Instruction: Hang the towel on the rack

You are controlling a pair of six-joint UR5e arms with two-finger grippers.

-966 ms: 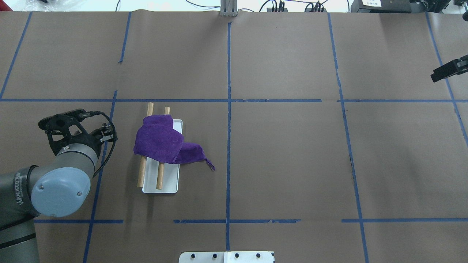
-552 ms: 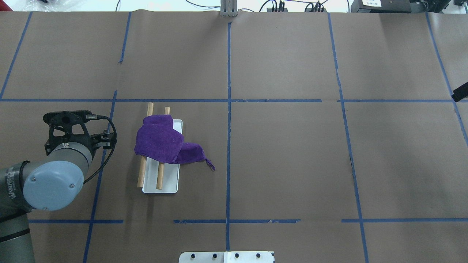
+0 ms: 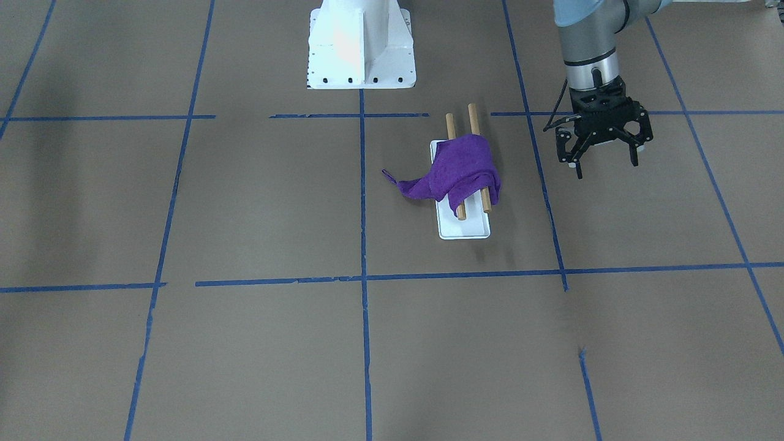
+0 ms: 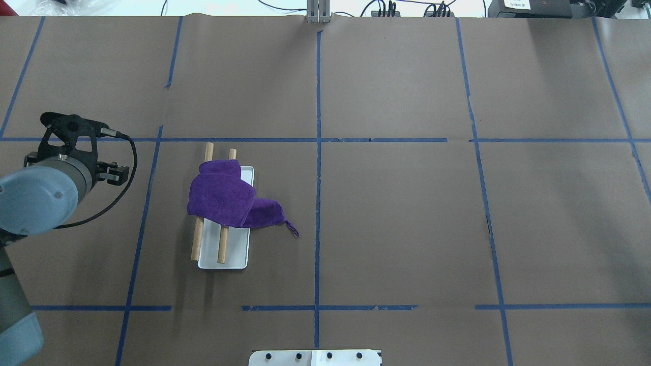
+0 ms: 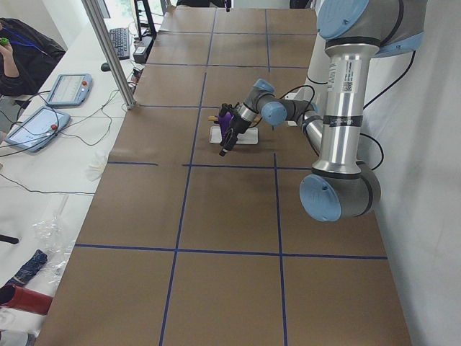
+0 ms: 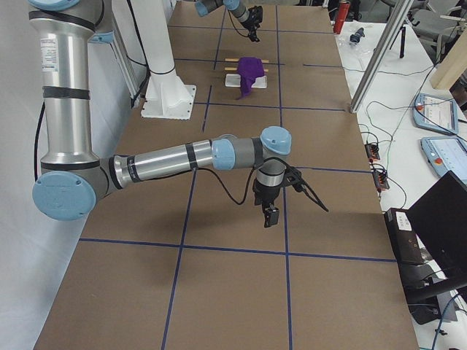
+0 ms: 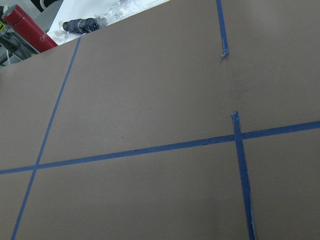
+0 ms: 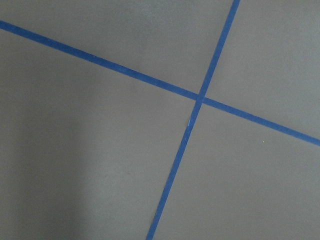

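Note:
A purple towel (image 4: 224, 195) lies draped over both wooden rods of the small rack (image 4: 238, 254), and one corner trails onto the table on the side toward the table's middle. The front-facing view shows the same towel (image 3: 462, 168) on the rack (image 3: 465, 229). My left gripper (image 3: 605, 166) is open and empty, above the table, apart from the rack on its outer side. My right gripper (image 6: 270, 216) shows clearly only in the exterior right view, well above bare table far from the rack. I cannot tell if it is open or shut.
The white robot pedestal (image 3: 361, 49) stands at the table's robot side, behind the rack. Blue tape lines (image 4: 318, 203) grid the brown table cover. A red bottle (image 7: 25, 27) and a dark one lie beyond the table's far left edge.
My left arm has drawn back from the rack, farther toward the table's left end. My right gripper has moved out of the overhead view past its right edge. The towel has not moved.

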